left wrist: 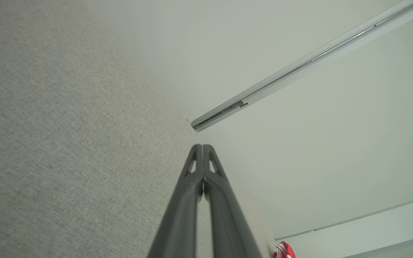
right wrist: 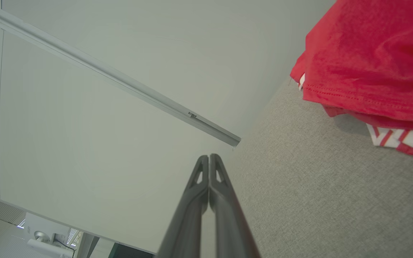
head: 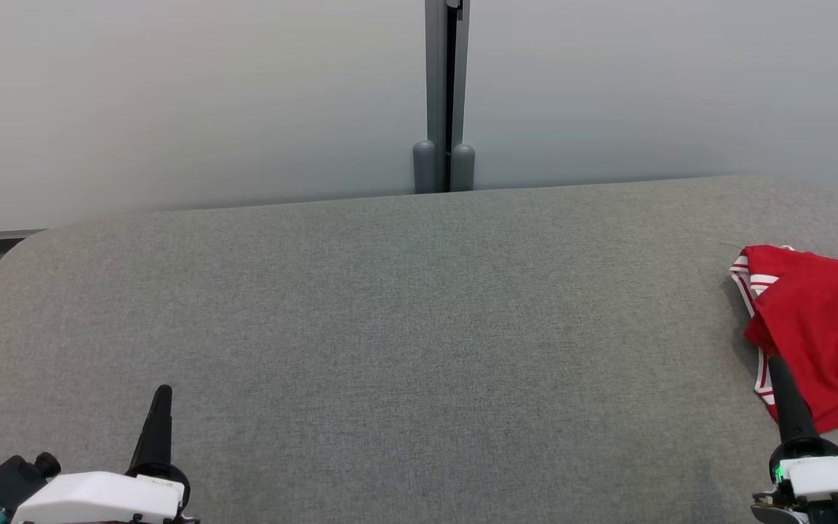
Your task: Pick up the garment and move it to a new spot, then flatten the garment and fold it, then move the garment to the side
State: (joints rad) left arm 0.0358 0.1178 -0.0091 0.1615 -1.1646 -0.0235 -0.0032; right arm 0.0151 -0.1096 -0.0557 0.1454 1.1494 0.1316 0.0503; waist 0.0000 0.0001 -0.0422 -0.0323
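Both claws, your left gripper (head: 161, 397) and right gripper (head: 776, 365), are resting clenched and empty as the red garment with red-and-white striped trim (head: 826, 320) is lying layered at the right edge of the grey fabric-covered table (head: 390, 327), just beside the right one, suggesting you are finishing, not starting.

There is one grey table (head: 390, 327), with one red garment (head: 819, 327) at its right edge. Two grippers show at its near edge: left gripper (head: 163, 393), right gripper (head: 774, 362). One post (head: 446, 73) stands behind it.
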